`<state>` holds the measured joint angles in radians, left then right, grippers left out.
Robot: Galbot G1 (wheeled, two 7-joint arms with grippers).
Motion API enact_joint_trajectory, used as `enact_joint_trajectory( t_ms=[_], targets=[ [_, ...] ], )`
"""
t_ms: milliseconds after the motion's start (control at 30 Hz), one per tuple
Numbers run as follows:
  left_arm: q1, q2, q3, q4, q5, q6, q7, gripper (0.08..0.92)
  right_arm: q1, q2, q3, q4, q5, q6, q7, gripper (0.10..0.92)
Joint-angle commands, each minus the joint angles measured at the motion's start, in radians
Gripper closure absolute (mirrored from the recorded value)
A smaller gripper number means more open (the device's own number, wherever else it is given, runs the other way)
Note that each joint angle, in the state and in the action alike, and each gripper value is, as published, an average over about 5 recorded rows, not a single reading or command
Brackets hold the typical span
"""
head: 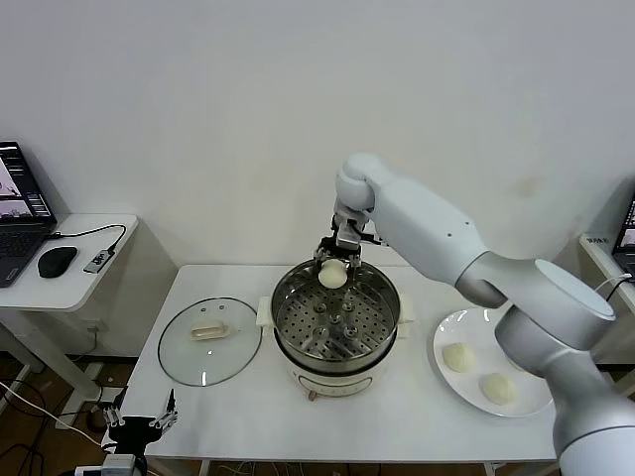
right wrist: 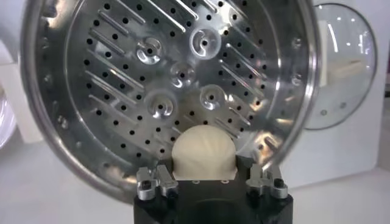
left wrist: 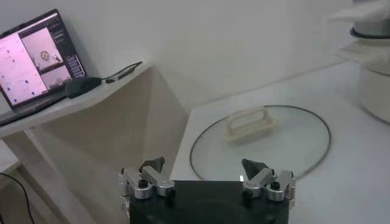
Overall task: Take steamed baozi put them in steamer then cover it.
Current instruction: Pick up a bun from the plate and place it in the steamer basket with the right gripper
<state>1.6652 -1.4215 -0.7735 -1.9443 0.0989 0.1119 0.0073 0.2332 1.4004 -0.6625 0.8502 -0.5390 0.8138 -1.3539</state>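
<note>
The steamer [head: 382, 297] stands mid-table, its perforated tray [right wrist: 183, 73] bare. My right gripper [head: 335, 266] hangs over the steamer's far rim, shut on a cream-white baozi [head: 333, 275] that fills the gap between its fingers [right wrist: 203, 152]. Two more baozi [head: 457, 358] [head: 498, 388] lie on the white plate [head: 451, 327] to the right. The glass cover [head: 209, 340] with its cream handle [left wrist: 248, 123] lies flat on the table left of the steamer. My left gripper [head: 142, 420] waits low off the table's front left corner, open and empty [left wrist: 207, 170].
A side table [head: 69, 258] at the left carries a laptop [head: 20, 213], a mouse [head: 57, 262] and a cable. The white wall runs behind the table. Another screen edge [head: 627, 233] shows at the far right.
</note>
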Motion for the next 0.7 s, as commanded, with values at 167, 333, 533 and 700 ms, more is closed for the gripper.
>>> enact_joint_trajectory(
  t_ms=[167,333,533,700],
  targets=[
    [-0.003,0.002,0.003,0.008,0.001,-0.001,-0.001,0.177,-0.037,0.018,0.014,-0.031,-0.059,0.014,0.029,0.389],
    [-0.005,0.004,0.004,0.013,0.002,-0.001,-0.001,0.177,-0.053,0.023,0.031,-0.045,-0.092,0.014,0.056,0.389],
    [-0.007,0.004,0.008,0.018,0.004,-0.001,-0.002,0.177,-0.059,0.027,0.031,-0.055,-0.101,0.007,0.096,0.351],
    [-0.009,0.002,0.009,0.018,0.005,-0.001,-0.002,0.177,-0.054,0.016,0.024,-0.035,-0.078,-0.034,0.117,0.23]
  ],
)
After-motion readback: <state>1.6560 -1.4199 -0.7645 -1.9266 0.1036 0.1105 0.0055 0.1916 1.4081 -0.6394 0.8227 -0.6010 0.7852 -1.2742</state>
